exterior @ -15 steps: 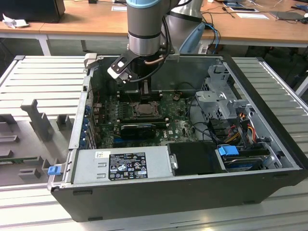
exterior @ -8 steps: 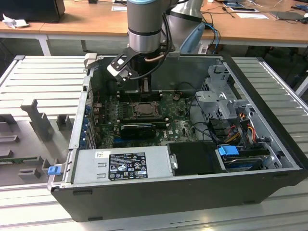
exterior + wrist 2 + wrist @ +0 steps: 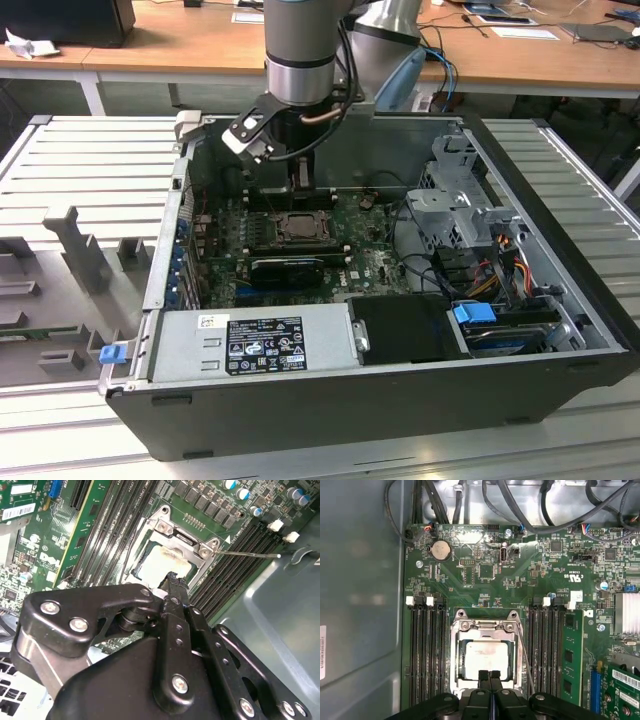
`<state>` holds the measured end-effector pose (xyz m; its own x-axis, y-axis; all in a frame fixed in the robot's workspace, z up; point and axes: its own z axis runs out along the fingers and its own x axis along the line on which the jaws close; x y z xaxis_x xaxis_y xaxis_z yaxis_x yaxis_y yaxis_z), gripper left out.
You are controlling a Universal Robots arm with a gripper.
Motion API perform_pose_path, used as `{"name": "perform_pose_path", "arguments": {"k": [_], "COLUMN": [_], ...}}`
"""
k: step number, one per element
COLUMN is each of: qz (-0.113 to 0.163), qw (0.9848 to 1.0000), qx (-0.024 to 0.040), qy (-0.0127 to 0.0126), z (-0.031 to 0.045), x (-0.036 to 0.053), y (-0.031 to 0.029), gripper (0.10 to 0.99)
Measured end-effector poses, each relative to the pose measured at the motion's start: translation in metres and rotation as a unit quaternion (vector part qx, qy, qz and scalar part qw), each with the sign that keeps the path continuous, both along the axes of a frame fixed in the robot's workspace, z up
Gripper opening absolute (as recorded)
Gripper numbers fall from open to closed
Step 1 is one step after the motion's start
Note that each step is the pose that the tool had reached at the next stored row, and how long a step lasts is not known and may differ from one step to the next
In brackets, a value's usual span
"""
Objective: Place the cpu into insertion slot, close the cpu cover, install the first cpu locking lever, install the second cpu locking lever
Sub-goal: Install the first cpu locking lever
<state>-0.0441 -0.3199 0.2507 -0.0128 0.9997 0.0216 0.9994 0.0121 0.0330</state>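
Inside the open computer case, the insertion slot [image 3: 300, 228] sits on the green board under my gripper [image 3: 300, 193]. The cpu [image 3: 485, 657] [image 3: 160, 565] lies in the slot, its pale metal top showing through the window of the cpu cover [image 3: 485, 626] [image 3: 182, 537], which lies flat over it. My gripper [image 3: 490, 674] [image 3: 173, 577] is shut with nothing between its fingers, its tips over the edge of the cover. One thin wire lever [image 3: 525, 655] [image 3: 250, 554] stands away from the socket, over the memory slots. Another lever [image 3: 131, 545] runs along the opposite side.
Black memory slots [image 3: 427, 650] flank the socket on both sides. A ribbed black block [image 3: 288, 268] lies just in front of the socket. The power supply [image 3: 250, 345], a drive cage [image 3: 460, 210] and loose cables [image 3: 520, 510] crowd the case.
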Motion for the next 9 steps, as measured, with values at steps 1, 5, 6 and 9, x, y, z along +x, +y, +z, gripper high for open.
{"name": "perform_pose_path", "arguments": {"k": [1,5,6,9], "qz": [0.000,0.000,0.000,0.000], "qw": [1.0000,1.0000,1.0000,1.0000], "qx": [0.0000,0.0000,0.0001,0.0000], "qy": [0.0000,0.0000,0.0000,0.0000], "z": [0.0032,0.0147,0.0180,0.0237], "x": [0.0000,0.0000,0.0000,0.0000], "y": [0.0000,0.0000,0.0000,0.0000], "gripper": [0.106,0.106,0.106,0.106]}}
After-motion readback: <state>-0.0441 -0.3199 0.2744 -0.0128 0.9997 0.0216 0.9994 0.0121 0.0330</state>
